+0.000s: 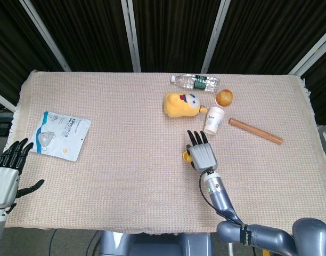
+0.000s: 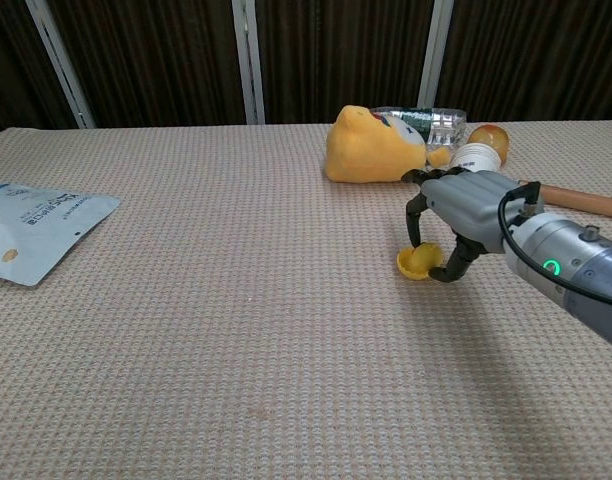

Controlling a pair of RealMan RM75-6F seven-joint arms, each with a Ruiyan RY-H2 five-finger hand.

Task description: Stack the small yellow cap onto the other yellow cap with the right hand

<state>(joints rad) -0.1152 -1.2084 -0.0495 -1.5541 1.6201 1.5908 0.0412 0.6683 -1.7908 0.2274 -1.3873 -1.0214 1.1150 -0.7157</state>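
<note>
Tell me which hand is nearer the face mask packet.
Left. The left hand sits at the table's near-left edge, just below the face mask packet; the right hand is far across, over a yellow cap.

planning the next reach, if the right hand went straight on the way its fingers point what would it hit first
Probably the yellow plush toy; the right hand points up-table, with the white paper cup just beside that line. Depth is unclear.

Right hand (image 2: 464, 212): grey metallic shell, black fingers; a black cable is looped behind it, beside a green indicator light on the silver-grey wrist. Left hand (image 1: 7, 170): pale grey palm shell is seen, with black fingers.
</note>
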